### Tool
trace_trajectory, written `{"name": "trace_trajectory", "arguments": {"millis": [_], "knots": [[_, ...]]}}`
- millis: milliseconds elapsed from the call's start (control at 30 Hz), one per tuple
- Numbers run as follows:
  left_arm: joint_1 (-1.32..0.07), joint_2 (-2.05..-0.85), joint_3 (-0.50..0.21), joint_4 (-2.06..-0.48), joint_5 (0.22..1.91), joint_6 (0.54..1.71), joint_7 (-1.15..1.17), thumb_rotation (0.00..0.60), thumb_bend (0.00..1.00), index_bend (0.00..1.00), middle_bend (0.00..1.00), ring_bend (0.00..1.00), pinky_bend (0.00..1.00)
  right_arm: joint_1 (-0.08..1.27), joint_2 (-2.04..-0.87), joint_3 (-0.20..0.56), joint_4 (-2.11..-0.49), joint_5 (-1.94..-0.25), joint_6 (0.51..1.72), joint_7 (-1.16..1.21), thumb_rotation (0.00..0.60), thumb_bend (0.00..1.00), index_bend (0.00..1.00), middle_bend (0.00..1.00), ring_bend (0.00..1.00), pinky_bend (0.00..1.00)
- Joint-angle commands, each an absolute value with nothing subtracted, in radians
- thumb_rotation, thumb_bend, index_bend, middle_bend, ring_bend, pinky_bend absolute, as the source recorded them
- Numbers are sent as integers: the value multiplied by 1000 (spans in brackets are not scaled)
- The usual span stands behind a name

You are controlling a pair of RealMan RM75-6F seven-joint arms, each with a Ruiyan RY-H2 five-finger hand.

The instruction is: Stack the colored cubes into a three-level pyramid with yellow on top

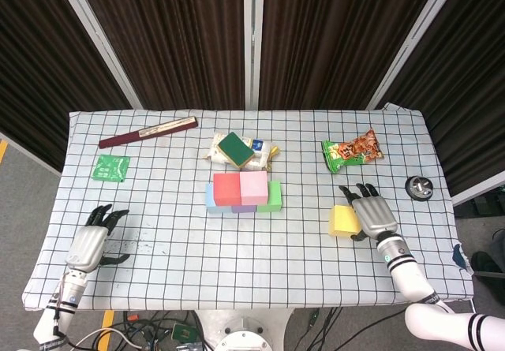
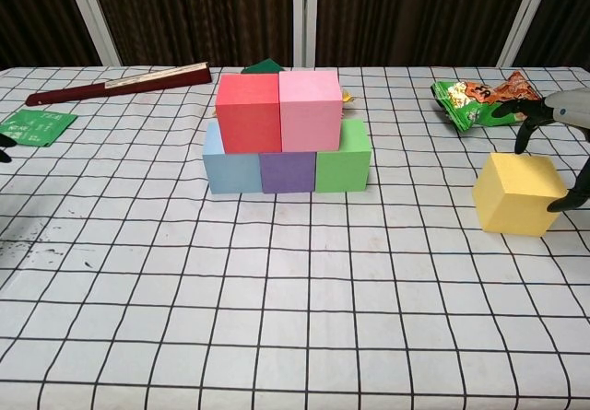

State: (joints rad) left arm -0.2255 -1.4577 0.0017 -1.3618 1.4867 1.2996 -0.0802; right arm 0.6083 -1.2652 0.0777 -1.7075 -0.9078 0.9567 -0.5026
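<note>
Your right hand (image 1: 369,215) sits spread over the yellow cube (image 1: 343,220), fingers not clamped yet, ready to grab. The two-level stack (image 1: 244,192) off to its left just needs that top piece.

A white cloth with a black grid (image 1: 237,248) covers the table. Near its far left corner lies a long dark red closed fan (image 1: 147,132), set at a slant. A small green packet (image 1: 110,167) lies near the left edge. A green sponge (image 1: 236,148) rests on a white wrapped packet (image 1: 256,147) toward the far edge at the middle. A green and orange snack bag (image 1: 352,151) lies toward the far right. A small round dark thing (image 1: 418,187) sits at the right edge.
</note>
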Motion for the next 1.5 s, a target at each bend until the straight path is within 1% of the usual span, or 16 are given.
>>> {"name": "trace_trajectory", "arguments": {"millis": [33,133,233,433,533,633,733,833,933,1033,1100,1233,1333,1500], "knots": [[-225,-1458,1,-1362,1486,1299,-79,600,0,163,195,25,36,608,-1273,75,-1701,-911,963,-500,600,0,0,316,0,0],[-226,-1458,1,-1361,1485,1298,-79,600,0,163,195,25,36,607,-1283,70,-1692,-908,968,-499,600,4,0,346,0,0],[-225,-1458,1,-1360,1483,1297,-81,600,0,163,196,25,35,607,-1288,69,-1686,-908,974,-497,600,33,0,376,3,0],[-225,-1458,1,-1359,1484,1300,-82,600,0,163,196,25,36,593,-1300,85,-1681,-935,1036,-482,600,96,0,466,68,0],[-224,-1458,0,-1359,1484,1301,-83,600,0,163,195,25,35,591,-1273,105,-1709,-946,1047,-455,600,111,0,490,84,0],[-224,-1458,2,-1359,1485,1301,-82,600,0,163,196,25,35,599,-1217,140,-1766,-948,1047,-430,600,119,0,493,87,0],[-223,-1459,2,-1358,1484,1301,-83,600,0,163,196,25,35,627,-1137,191,-1834,-943,1035,-425,600,122,0,497,88,0],[-223,-1460,1,-1357,1484,1302,-83,600,0,163,196,25,35,682,-1047,265,-1909,-902,1007,-439,600,123,0,500,87,0],[-223,-1462,0,-1355,1488,1308,-84,600,0,163,196,25,35,757,-991,336,-1954,-828,976,-470,600,123,0,504,88,0],[-223,-1463,-1,-1354,1489,1309,-86,600,0,163,196,25,35,848,-982,394,-1962,-740,954,-508,600,122,0,505,88,0],[-223,-1462,-1,-1355,1489,1310,-87,600,0,163,196,25,36,904,-999,415,-1953,-688,941,-528,600,122,0,505,88,0],[-223,-1459,-4,-1355,1487,1311,-94,600,0,163,196,25,35,1033,-1062,424,-1923,-579,904,-581,600,120,0,508,88,0],[-223,-1456,-6,-1356,1486,1313,-98,600,0,163,196,25,35,1118,-1107,407,-1909,-503,873,-621,600,116,0,512,88,0],[-220,-1453,-12,-1358,1486,1324,-105,600,0,163,196,25,36,1227,-1169,384,-1889,-400,867,-665,600,116,0,512,88,0]]}}
